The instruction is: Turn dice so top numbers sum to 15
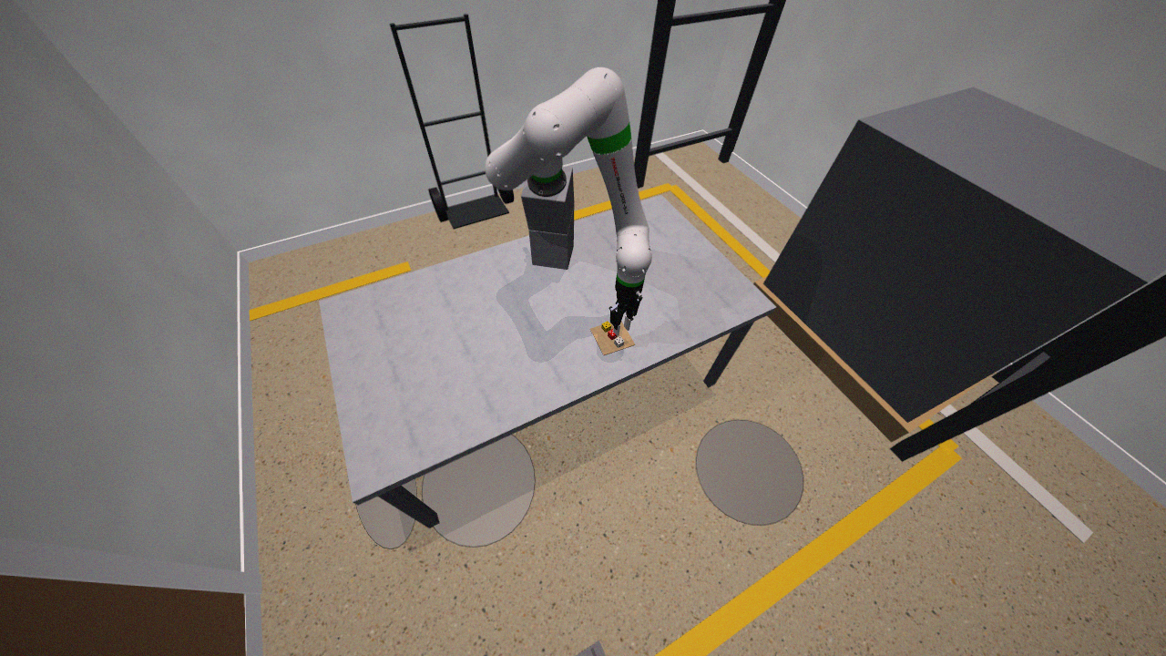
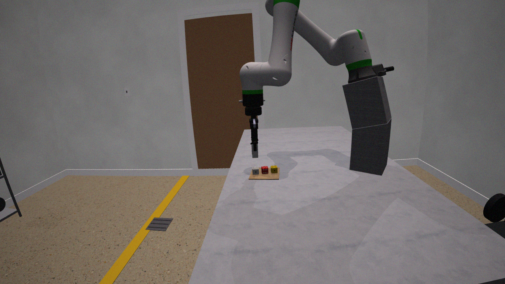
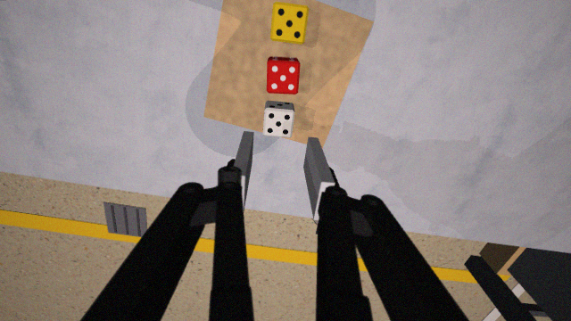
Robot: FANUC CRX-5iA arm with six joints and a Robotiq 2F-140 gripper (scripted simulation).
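Three dice lie flat in a row on the small tan mat (image 3: 234,85) (image 2: 262,176) (image 1: 604,346) near the table's edge. The yellow die (image 3: 289,23) (image 2: 274,169) (image 1: 606,326), the red die (image 3: 283,76) (image 2: 264,169) (image 1: 611,333) and the white die (image 3: 277,122) (image 2: 255,170) (image 1: 619,341) each show five pips on top. The white die sits close to the mat's edge. My gripper (image 3: 279,150) (image 2: 254,154) (image 1: 621,324) hangs a short way above the white die, fingers apart with nothing between them.
The grey table (image 1: 456,351) (image 2: 317,212) carries the arm's grey pedestal (image 2: 369,123) (image 1: 551,228) at the back. The table's edge runs just beyond the mat. A large dark box (image 1: 962,244) stands to the side, off the table.
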